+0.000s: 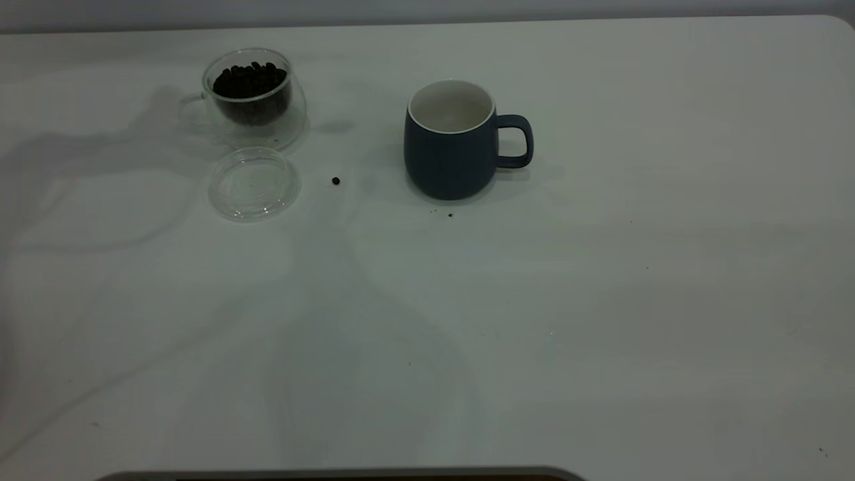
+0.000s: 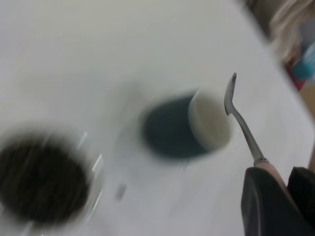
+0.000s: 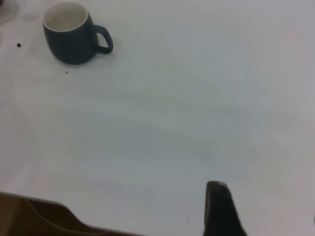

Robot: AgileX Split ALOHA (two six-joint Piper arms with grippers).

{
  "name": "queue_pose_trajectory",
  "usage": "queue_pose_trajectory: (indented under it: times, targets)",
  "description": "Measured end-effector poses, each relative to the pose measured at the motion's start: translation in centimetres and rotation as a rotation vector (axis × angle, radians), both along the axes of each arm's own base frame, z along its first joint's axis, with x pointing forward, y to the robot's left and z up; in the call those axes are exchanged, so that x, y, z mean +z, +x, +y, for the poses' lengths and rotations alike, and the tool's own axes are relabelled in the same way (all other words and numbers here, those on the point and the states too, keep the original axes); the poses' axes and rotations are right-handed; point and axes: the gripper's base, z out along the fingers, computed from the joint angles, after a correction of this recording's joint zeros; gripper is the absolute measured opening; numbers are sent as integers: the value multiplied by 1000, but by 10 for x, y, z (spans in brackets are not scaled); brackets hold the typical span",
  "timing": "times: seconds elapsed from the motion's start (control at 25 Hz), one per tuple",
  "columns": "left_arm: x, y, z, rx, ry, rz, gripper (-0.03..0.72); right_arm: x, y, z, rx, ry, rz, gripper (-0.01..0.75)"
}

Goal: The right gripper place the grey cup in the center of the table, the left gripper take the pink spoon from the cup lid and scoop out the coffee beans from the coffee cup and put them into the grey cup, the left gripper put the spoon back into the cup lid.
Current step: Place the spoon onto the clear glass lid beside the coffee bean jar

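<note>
A wide white table (image 1: 601, 300) seen from above holds two vessels and a lid. One grey cup (image 1: 451, 157), a rounded dark slate-blue mug with a white inside, stands upright near the middle of the far half, its loop handle pointing right; nothing shows inside it. One clear glass coffee cup (image 1: 254, 100) stands far left, holding a heap of dark coffee beans (image 1: 249, 81). One clear round cup lid (image 1: 254, 184) lies flat just on the near side of that glass cup, with nothing on it. One stray bean (image 1: 335, 180) lies on the bare table between the lid and the mug, touching neither. A few tiny dark specks (image 1: 449, 215) sit just near of the mug.

Neither arm appears in the overhead view. In the left wrist view, the left gripper (image 2: 275, 196) is clamped on the pale handle of one pink spoon (image 2: 241, 120), whose metal bowl is held in the air above the table; the bowl is seen edge-on, so any contents cannot be told. In the right wrist view, one dark finger of the right gripper (image 3: 221, 209) shows over bare table, well apart from the mug; whether its jaws are apart or together cannot be told.
</note>
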Motion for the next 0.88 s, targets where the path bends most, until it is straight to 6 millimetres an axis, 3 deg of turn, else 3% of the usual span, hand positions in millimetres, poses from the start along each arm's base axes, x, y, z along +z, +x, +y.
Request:
queue_pose_trajectory:
  times: [0.2, 0.4, 0.68, 0.88]
  targets:
    - [-35, -20, 20, -5, 93, 151, 116, 0, 0, 0, 0, 0, 0, 483]
    - [-79, -37, 32, 1, 59, 267, 116, 0, 0, 0, 0, 0, 0, 483]
    - [-125, -47, 68, 133, -35, 376, 116, 0, 0, 0, 0, 0, 0, 483]
    - [-151, -52, 68, 159, -78, 434, 116, 0, 0, 0, 0, 0, 0, 483]
